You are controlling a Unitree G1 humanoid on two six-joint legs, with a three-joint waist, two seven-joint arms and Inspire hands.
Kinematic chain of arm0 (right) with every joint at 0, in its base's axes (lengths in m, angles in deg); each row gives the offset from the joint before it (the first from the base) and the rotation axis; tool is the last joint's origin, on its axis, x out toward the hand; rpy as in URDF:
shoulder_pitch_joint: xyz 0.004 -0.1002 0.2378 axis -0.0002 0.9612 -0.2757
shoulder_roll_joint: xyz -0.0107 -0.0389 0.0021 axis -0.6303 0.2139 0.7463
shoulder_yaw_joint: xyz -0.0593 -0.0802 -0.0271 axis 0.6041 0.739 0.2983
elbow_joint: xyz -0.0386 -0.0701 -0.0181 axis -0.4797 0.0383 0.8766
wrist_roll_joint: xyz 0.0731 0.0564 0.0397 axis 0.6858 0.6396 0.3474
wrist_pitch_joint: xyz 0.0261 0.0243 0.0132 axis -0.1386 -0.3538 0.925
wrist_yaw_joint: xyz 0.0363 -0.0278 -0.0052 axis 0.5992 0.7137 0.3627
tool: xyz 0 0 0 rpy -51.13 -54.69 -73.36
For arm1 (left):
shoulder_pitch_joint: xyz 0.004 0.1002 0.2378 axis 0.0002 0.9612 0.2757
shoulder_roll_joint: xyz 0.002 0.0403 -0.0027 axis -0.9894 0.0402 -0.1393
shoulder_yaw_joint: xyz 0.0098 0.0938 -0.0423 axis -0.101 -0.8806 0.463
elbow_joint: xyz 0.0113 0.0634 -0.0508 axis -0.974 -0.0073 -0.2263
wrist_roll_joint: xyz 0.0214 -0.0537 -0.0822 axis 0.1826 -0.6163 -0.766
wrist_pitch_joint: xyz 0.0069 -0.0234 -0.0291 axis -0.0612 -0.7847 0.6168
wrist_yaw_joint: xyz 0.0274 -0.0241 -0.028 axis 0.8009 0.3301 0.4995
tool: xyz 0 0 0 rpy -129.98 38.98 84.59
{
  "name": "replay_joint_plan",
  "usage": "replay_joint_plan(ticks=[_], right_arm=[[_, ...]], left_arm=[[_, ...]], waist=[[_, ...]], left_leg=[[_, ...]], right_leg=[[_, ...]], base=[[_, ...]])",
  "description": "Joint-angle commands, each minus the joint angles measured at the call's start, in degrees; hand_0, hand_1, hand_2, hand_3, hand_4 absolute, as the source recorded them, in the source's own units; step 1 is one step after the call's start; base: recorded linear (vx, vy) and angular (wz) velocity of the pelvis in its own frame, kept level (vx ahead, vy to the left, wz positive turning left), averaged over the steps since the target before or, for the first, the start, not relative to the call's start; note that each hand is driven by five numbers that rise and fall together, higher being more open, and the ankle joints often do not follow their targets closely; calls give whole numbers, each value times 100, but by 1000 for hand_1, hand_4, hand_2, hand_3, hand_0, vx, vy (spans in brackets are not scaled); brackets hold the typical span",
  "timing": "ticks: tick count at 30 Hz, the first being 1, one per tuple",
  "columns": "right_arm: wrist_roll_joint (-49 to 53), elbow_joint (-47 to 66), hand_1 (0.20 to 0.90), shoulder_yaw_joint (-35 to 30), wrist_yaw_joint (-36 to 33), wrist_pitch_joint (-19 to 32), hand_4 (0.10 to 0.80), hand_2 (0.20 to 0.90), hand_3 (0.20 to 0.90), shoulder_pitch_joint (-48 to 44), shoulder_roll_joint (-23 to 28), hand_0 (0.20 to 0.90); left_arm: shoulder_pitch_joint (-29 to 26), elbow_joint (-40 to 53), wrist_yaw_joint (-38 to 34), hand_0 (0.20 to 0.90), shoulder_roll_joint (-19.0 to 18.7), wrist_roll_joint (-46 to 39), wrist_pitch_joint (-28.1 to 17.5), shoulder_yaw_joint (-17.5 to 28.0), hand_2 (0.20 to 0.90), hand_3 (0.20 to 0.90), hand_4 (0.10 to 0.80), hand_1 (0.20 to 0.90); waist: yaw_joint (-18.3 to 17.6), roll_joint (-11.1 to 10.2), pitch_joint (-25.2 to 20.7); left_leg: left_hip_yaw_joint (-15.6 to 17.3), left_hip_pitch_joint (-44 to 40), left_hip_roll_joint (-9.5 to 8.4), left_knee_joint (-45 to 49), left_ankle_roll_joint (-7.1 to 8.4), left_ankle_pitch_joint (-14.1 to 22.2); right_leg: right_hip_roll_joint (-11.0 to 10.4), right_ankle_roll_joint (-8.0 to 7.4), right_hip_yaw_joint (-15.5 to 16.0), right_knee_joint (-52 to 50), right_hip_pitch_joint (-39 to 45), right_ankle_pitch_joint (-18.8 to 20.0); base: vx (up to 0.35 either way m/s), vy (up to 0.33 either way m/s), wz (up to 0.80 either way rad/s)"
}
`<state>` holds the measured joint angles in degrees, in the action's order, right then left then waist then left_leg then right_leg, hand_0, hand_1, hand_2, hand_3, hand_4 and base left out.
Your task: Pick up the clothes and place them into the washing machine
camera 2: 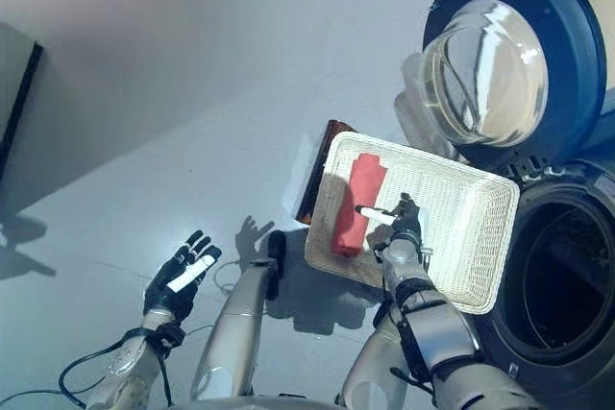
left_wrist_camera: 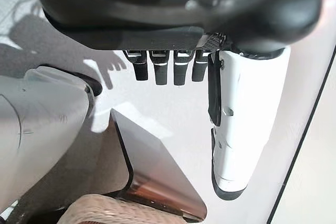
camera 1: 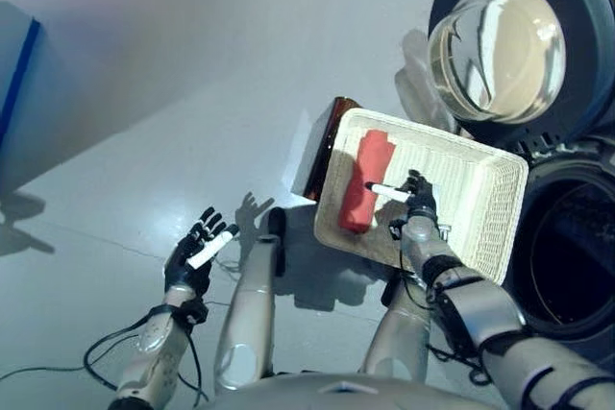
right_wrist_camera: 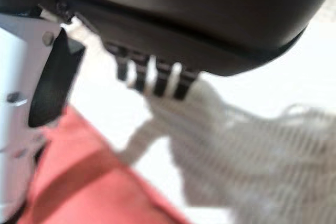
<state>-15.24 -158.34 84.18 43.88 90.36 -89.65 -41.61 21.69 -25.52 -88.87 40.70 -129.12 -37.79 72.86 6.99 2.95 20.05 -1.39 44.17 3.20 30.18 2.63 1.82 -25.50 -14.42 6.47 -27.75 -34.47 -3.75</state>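
A red rolled cloth (camera 1: pixel 365 180) lies in the left part of the shallow white wicker basket (camera 1: pixel 480 199), which rests on a dark brown box (camera 1: pixel 325 146) beside the washing machine. My right hand (camera 1: pixel 419 203) is open inside the basket, just right of the cloth, its white-covered thumb reaching to the cloth's side. In the right wrist view the cloth (right_wrist_camera: pixel 89 182) lies past the thumb and the wicker (right_wrist_camera: pixel 252 156) past the fingers (right_wrist_camera: pixel 152 80). My left hand (camera 1: pixel 197 254) is open and empty over the floor at the lower left; it also shows in the left wrist view (left_wrist_camera: pixel 241 124).
The washing machine's round door (camera 1: pixel 509 36) stands open above the basket, and the dark drum opening (camera 1: pixel 577 256) is right of the basket. A blue-edged panel (camera 1: pixel 19 74) stands at the far left. Grey floor (camera 1: pixel 192 93) spreads to the left.
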Motion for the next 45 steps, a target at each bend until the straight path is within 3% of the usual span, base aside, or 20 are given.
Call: replay_joint_plan(ticks=[1, 11, 12, 13, 15, 19, 20, 25, 36, 37, 38, 39, 45], right_arm=[[-257, -127, 900, -127, -186, -226, 800, 900, 900, -40, 52, 900], [-237, -206, 900, -241, -266, -369, 800, 900, 900, -122, -128, 900], [-214, -184, 900, -220, -268, -364, 800, 900, 900, -117, -186, 900], [-202, -156, 900, -206, -268, -354, 800, 900, 900, -124, -234, 900], [-216, -142, 900, -180, -277, -356, 800, 900, 900, -120, -293, 900], [-352, -149, 900, 54, -332, -427, 800, 900, 900, -399, -783, 900], [-363, -175, 900, 82, -326, -458, 800, 900, 900, -436, -851, 900], [-631, -369, 900, 250, -263, -717, 800, 900, 900, -611, -1178, 900], [-764, -566, 900, 257, -39, -1020, 800, 900, 900, -670, -1386, 900], [-787, -566, 755, 261, -9, -1018, 696, 755, 755, -685, -1376, 755], [-787, -566, 513, 259, -8, -1018, 524, 513, 513, -686, -1375, 513], [-789, -574, 200, 251, 13, -1026, 300, 200, 200, -691, -1362, 200], [-644, -629, 200, 42, 45, -1038, 300, 200, 200, -531, -1241, 200]], left_arm=[[138, 513, 30, 900, -445, 212, -350, 140, 900, 900, 800, 900], [-8, 607, -41, 900, -558, 343, -312, 89, 900, 900, 800, 900], [-6, 611, -55, 900, -563, 344, -311, 114, 900, 900, 800, 900], [-23, 614, -72, 900, -573, 355, -312, 133, 900, 900, 800, 900], [-41, 594, -91, 900, -585, 367, -300, 153, 900, 900, 800, 900], [-150, 500, -183, 900, -640, 463, -218, 142, 900, 900, 800, 900], [-161, 486, -203, 900, -651, 483, -199, 141, 900, 900, 800, 900], [-232, 499, -255, 900, -708, 537, -132, 122, 900, 900, 800, 900], [-331, 601, -224, 900, -908, 633, -52, 55, 900, 900, 800, 900], [-336, 607, -213, 900, -923, 643, -46, 55, 900, 900, 800, 900], [-337, 608, -214, 900, -923, 643, -45, 54, 900, 900, 800, 900], [-345, 617, -207, 900, -932, 643, -48, 55, 900, 900, 800, 900], [-422, 588, -220, 900, -855, 689, -35, 81, 900, 900, 800, 900]], waist=[[262, 123, -195], [511, 144, -183], [546, 128, -218], [561, 101, -192], [593, 75, -227], [711, -2, -195], [750, -6, -216], [910, 30, -176], [1298, 55, -133], [1331, 68, -138], [1330, 69, -140], [1356, 76, -137], [1447, 88, -114]], left_leg=[[-188, 110, 328, -115, 684, -78], [-273, 191, 218, -85, 668, -77], [-278, 140, 268, -32, 698, 131], [-284, 205, 215, -74, 663, -63], [-293, 161, 259, -21, 692, 142], [-317, 286, 186, -49, 654, -52], [-322, 246, 237, 14, 685, 152], [-382, 313, 238, 65, 688, 169], [-526, 412, 140, 22, 687, 143], [-543, 435, 115, 14, 683, 140], [-546, 437, 114, 14, 683, 140], [-557, 451, 94, 15, 679, 140], [-565, 464, 64, 0, 642, 159]], right_leg=[[-306, 5, -124, 797, 133, 828], [-416, -45, 241, 960, 550, 830], [-377, -57, 272, 925, 634, 646], [-400, -44, 296, 1006, 611, 830], [-369, -58, 320, 969, 679, 655], [-417, -51, 420, 1047, 693, 839], [-383, -58, 434, 984, 756, 646], [-387, -58, 561, 958, 830, 590], [-392, -58, 956, 1147, 1209, 628], [-400, -58, 989, 1167, 1232, 636], [-399, -58, 993, 1169, 1234, 637], [-404, -58, 1016, 1183, 1256, 638], [-418, -58, 1131, 1271, 1330, 655]], base=[[-2, -24, 21], [29, -34, 24], [39, -13, 19], [130, -55, 13], [64, -33, 20], [-37, -8, 13], [95, -59, 2], [17, -34, 2], [20, -40, 11], [11, -24, 12], [9, -21, 16], [32, -23, 19], [20, -6, 8]])
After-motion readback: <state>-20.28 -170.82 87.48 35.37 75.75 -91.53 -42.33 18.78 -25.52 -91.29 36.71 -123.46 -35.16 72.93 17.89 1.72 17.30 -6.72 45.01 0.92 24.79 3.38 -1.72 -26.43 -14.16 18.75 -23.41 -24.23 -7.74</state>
